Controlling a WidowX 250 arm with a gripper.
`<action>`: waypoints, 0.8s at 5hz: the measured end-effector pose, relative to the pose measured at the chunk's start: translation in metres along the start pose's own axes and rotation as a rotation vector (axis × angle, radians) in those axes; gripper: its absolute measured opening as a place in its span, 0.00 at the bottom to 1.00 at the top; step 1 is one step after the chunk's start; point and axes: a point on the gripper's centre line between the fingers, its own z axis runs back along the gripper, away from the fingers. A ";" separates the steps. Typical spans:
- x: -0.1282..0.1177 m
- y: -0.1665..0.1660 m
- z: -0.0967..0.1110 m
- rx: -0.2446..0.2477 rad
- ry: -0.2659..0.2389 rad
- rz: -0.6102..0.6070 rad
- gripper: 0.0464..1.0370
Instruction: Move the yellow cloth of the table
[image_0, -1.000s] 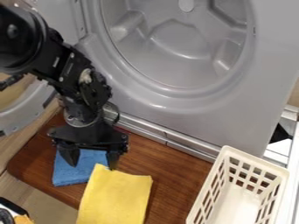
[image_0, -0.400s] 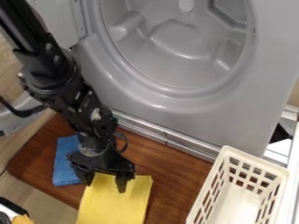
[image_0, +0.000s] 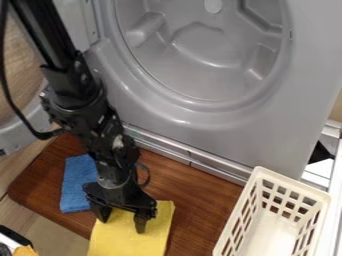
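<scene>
Gripper (image_0: 122, 225): it has dropped down from the blue cloth's edge a second ago and shifted nearer the front, so now it hangs over the upper part of the yellow cloth; the two fingers stand apart, with nothing that I can see pinched between them.
Yellow cloth (image_0: 127, 244): lying where it was, on the wooden tabletop (image_0: 207, 202), its far part half hidden by the gripper.
Blue cloth (image_0: 75, 187): hasn't budged, just left of the yellow one; more of it shows, now that the arm (image_0: 100, 125) has swung off it.
Washer (image_0: 267, 140): grey, round opening facing out, right behind the tabletop; the arm slants across its left side.
Washer door (image_0: 23, 134): swung open at the left, behind the arm.
Basket (image_0: 294, 183): cream, slatted plastic, over on the right, well apart from both cloths.
</scene>
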 end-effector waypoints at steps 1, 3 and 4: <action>0.004 -0.002 -0.006 0.023 0.002 -0.027 0.96; 0.011 -0.012 -0.009 0.022 -0.013 -0.051 0.96; 0.027 -0.026 -0.009 -0.005 -0.031 -0.067 0.96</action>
